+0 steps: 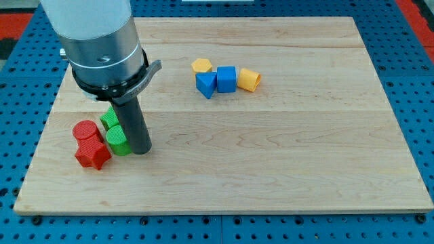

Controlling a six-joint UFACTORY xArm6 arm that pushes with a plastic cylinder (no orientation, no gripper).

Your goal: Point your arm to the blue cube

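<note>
Camera view: my tip (140,152), holding nothing, seemingly touches ribbed green cylinder (118,140), far from blue cube (226,78).

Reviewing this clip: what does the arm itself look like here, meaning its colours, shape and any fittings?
The arm's end is a wide silver-grey metal cylinder, paler and whiter toward the view's top. Below it sits a black ring-shaped collar with a small lug jutting toward the view's right. From that a straight dark grey rod runs down to my tip, beside the green cylinder. No cables show.
</note>
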